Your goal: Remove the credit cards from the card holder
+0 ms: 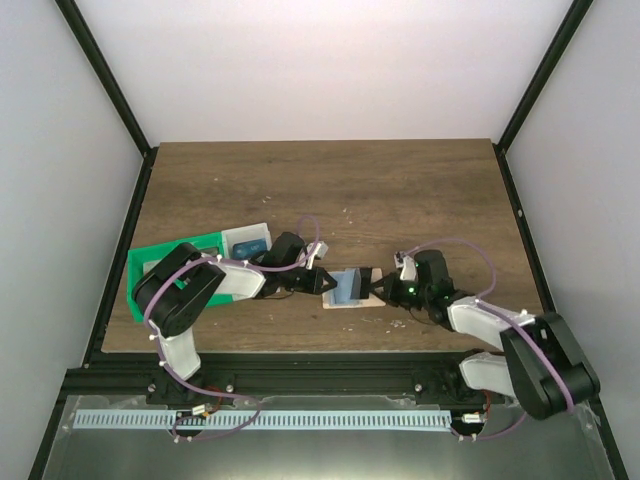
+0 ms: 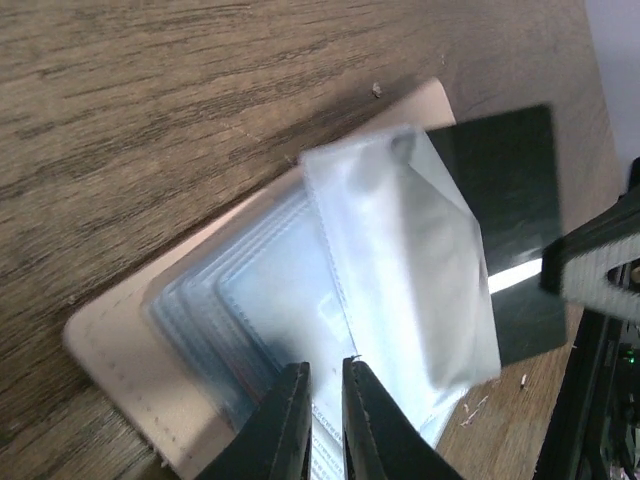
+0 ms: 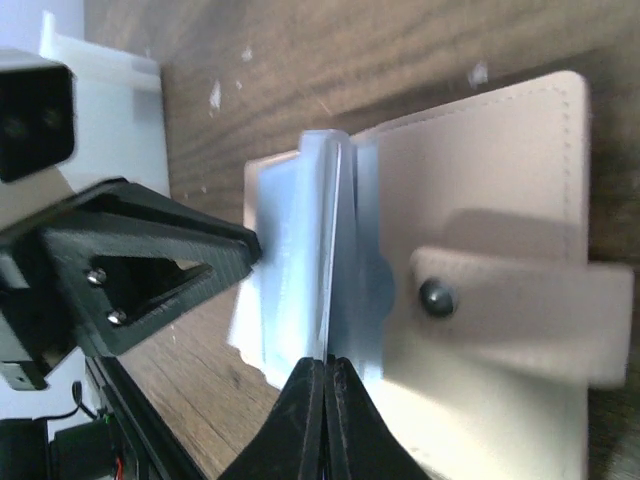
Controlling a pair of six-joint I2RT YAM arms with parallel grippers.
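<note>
The tan card holder [image 1: 345,301] lies open on the table between my two grippers, its snap strap [image 3: 520,300] to the right. Blue-grey clear sleeves [image 2: 410,260] stand up from it. My left gripper [image 1: 322,284] is at the holder's left edge. Its fingers [image 2: 290,420] are nearly closed on a sleeve edge, with a strip of print between them. My right gripper [image 3: 326,360] is shut on the thin edge of a dark credit card. The dark card with a white stripe [image 2: 500,200] reaches to the right gripper [image 2: 600,260]. One credit card shows clearly at the holder.
A green compartment tray [image 1: 170,270] sits at the left edge. A translucent white box [image 1: 247,242] with something blue inside stands beside it, just behind the left arm. The black frame rail [image 1: 320,375] runs along the near edge.
</note>
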